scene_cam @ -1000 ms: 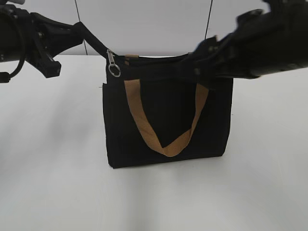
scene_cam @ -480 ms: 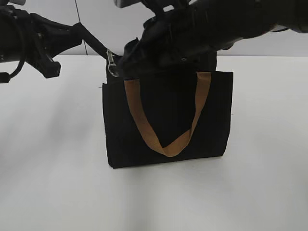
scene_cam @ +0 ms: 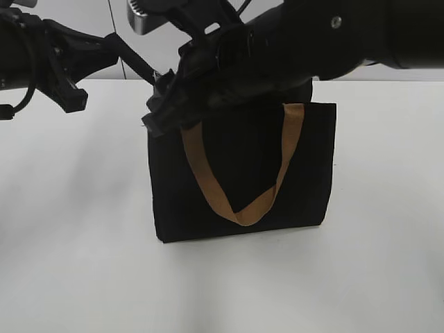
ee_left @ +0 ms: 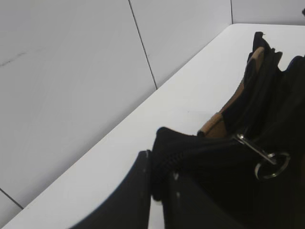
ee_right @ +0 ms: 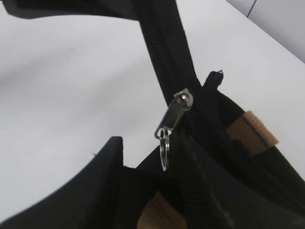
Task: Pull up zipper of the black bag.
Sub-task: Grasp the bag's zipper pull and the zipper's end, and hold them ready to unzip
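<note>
The right gripper has swung across from the right edge of the exterior view to the upper left corner of the black bag, and it is now covering the spot where the zipper was showing a second ago. That puts it in place for the grasp, though the pull itself does not look started yet.

In the right wrist view the zipper is hanging at centre frame, its ring dangling just above the gap between the two dark fingers, which are standing apart. The ring seems to be sitting just between them rather than pinched, but the angle is poor and I cannot be sure of contact.

The left gripper is sitting at the bottom centre of the left wrist view, closed on the black zip tail and drawing it taut toward the upper left of the exterior view. The zipper lies at the right of that view, near the tan handle.

The bag is standing upright on the white table, with the slider at the end of the track nearest the held tail. The right fingers need to close on the pull next.
</note>
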Available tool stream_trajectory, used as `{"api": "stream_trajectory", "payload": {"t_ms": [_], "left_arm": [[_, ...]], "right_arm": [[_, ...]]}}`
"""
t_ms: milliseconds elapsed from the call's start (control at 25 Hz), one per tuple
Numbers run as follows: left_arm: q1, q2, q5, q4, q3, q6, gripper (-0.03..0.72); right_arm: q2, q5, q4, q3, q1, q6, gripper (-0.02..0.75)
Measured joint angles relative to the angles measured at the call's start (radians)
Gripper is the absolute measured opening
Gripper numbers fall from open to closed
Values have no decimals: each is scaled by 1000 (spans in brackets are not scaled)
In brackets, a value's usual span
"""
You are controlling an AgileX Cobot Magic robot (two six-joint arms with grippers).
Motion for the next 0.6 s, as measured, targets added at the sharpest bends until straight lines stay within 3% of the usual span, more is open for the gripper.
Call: {"api": "stream_trajectory", "payload": {"t_ms": [320,600], "left_arm": [[0,0,-7,0,0,0,24],[-1,0,-8,0,0,0,23]], "right_arm": [[42,-73,18,-1,0,61,286],[64,-83,20,-5,0,131,193]]}}
